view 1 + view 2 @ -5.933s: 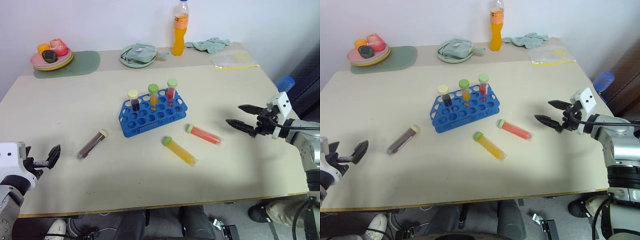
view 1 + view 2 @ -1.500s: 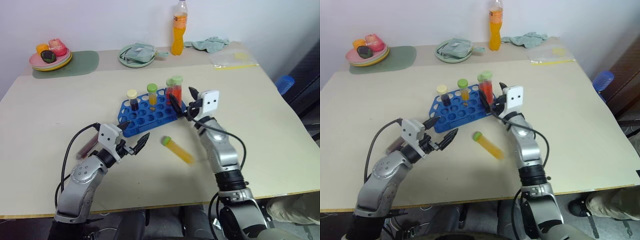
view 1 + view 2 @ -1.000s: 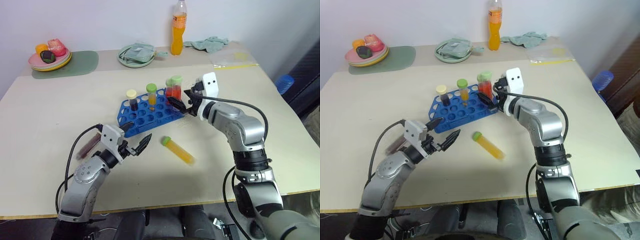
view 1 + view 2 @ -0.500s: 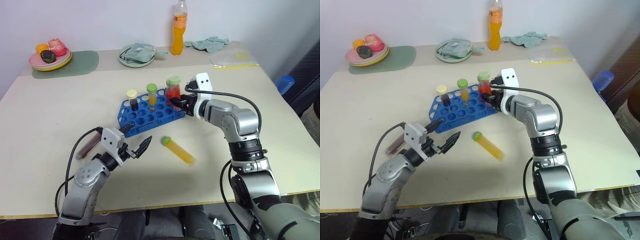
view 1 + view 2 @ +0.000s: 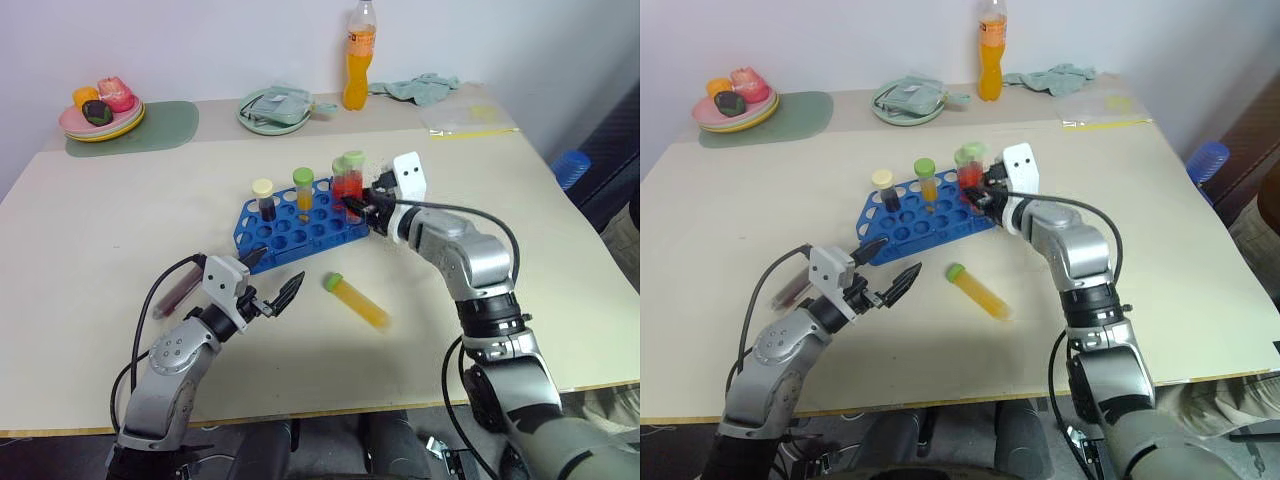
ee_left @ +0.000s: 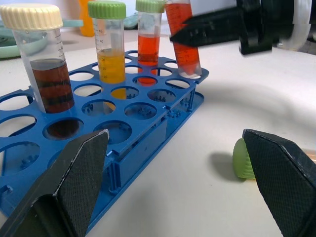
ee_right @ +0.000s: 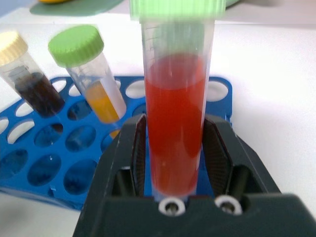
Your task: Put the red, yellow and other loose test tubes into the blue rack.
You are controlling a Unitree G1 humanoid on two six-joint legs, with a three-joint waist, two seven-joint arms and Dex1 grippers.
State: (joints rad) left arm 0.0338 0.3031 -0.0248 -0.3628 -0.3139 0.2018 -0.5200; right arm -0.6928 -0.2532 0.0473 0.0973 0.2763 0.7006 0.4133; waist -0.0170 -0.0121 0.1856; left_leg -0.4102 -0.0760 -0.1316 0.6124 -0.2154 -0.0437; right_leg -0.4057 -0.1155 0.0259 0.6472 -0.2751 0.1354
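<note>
Blue rack (image 5: pixel 300 228) holds three tubes; right gripper (image 7: pixel 173 158) fingers clamp the red tube (image 7: pixel 175 138) at its corner hole. Yellow tube (image 5: pixel 358 302) and dark tube (image 5: pixel 176 290) lie loose on the surface; left gripper (image 5: pixel 270 280) fingers wide.

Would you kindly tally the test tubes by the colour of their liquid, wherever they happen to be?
Red: 2 (rack red tube; held red tube in the right claw)
Yellow: 2 (rack yellow tube; loose yellow tube)
Dark brown: 2 (rack dark tube; loose dark tube)
Total: 6
</note>
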